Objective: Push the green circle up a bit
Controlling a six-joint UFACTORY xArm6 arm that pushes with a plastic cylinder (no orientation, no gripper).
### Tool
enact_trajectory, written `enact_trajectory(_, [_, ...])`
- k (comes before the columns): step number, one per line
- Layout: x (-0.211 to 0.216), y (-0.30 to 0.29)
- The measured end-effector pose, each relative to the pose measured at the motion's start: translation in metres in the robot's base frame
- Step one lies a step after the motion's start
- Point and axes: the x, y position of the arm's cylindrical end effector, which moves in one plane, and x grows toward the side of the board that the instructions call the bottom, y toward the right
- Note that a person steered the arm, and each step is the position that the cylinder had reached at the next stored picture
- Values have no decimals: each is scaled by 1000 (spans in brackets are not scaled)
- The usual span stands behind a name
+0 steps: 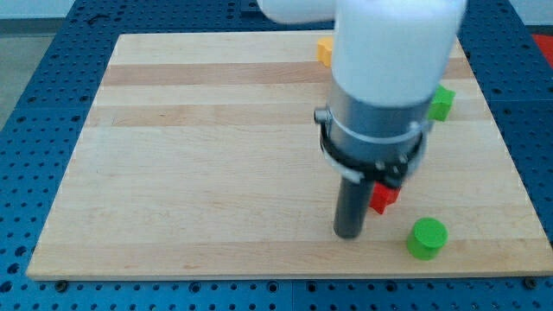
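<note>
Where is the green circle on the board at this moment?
The green circle sits near the board's bottom right corner in the camera view. My tip stands to its left, apart from it, and the red block lies up-left of it.

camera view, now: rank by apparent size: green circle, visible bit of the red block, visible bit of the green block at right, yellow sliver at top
1. green circle, fully visible.
2. green block and red block: the arm covers part of each and the visible parts look alike, so no ranking.
3. yellow block, only a sliver.
My tip sits to the view's left of the green circle, apart from it.
</note>
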Motion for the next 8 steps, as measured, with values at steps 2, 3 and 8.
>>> enact_trajectory(2, [28, 28])
enact_trajectory(3, [27, 64])
enact_trajectory(8, [-18, 93])
